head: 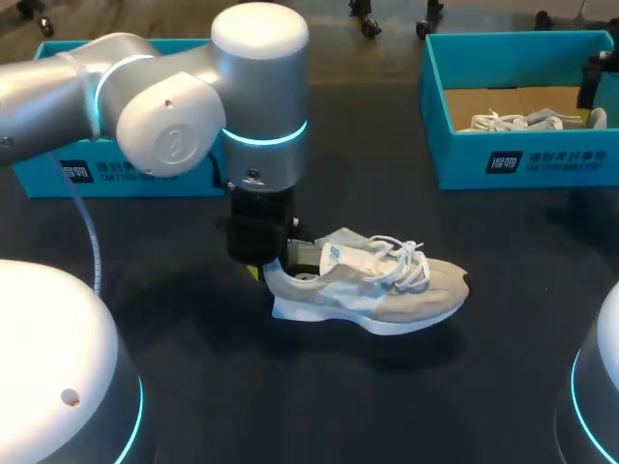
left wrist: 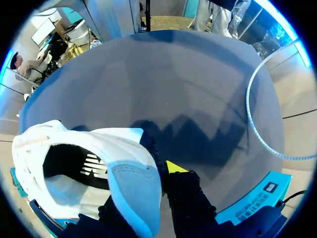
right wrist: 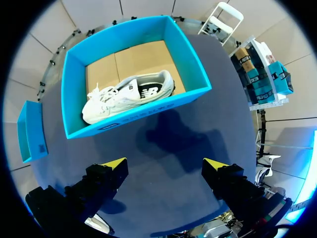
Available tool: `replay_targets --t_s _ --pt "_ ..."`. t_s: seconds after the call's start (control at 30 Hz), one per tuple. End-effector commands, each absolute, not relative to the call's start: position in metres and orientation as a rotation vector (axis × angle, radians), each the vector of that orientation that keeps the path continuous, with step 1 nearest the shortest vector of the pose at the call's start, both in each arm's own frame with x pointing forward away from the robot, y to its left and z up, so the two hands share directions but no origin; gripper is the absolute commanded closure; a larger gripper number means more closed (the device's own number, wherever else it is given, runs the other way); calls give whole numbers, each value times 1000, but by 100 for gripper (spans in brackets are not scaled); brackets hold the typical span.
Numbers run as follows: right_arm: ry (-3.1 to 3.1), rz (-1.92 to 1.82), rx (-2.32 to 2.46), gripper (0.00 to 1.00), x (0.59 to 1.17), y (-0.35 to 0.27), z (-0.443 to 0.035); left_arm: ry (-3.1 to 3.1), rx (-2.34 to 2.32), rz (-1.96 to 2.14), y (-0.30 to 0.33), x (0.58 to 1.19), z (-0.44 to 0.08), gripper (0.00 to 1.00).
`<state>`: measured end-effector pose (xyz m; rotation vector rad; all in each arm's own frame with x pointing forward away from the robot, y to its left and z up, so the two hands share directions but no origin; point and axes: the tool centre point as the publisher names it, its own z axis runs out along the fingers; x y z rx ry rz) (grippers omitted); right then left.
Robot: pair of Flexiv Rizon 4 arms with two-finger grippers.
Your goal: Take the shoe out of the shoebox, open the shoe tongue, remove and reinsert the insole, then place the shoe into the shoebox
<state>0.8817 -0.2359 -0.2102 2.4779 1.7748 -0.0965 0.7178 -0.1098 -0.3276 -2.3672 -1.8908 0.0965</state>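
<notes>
A beige and white shoe (head: 387, 290) with white laces is held a little above the dark table, toe to the right. My left gripper (head: 263, 271) stands over its heel and is shut on the heel collar. In the left wrist view the heel collar (left wrist: 133, 183) sits between the fingers; one yellow fingertip (left wrist: 176, 166) shows outside it, while the other is hidden by the shoe (left wrist: 74, 168). My right gripper (right wrist: 166, 166) hangs open and empty above the table, just in front of the open teal shoebox (right wrist: 133, 114). That shoebox (head: 522, 159) stands at the back right.
A second white shoe (right wrist: 129, 94) lies in the shoebox on brown card and also shows in the head view (head: 513, 121). A teal lid or second box (head: 58, 174) stands at the back left, behind my left arm. A white cable (left wrist: 252, 124) loops over the table.
</notes>
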Motion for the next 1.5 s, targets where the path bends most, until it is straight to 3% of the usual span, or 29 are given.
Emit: replay_targets --t_s 0.03,0.7,1.27,1.33,1.37,1.4,1.43,1.5 --pt "1773 -94 2478 0 881 -236 -211 -1891 -2382 128 -114 714 -333 100" --pt "1773 -94 2478 0 881 -236 -211 -1881 -2293 -71 -130 708 -389 100" --pt "1773 -94 2478 0 881 -236 -211 -1906 -2299 -153 -133 707 -402 100" --pt "1773 -94 2478 0 881 -236 -211 -1907 -2297 -151 -132 706 -401 69" --pt "1773 -94 2478 0 881 -236 -211 -1907 -2297 -150 -132 705 -401 58" --pt "1773 -94 2478 0 881 -236 -211 -1907 -2298 -148 -131 705 -400 10" --pt "1773 -94 2478 0 881 -236 -211 -1911 -2309 -135 -130 705 -396 0" --pt "1773 -94 2478 0 881 -236 -211 -1924 -2328 -125 -126 703 -385 0"
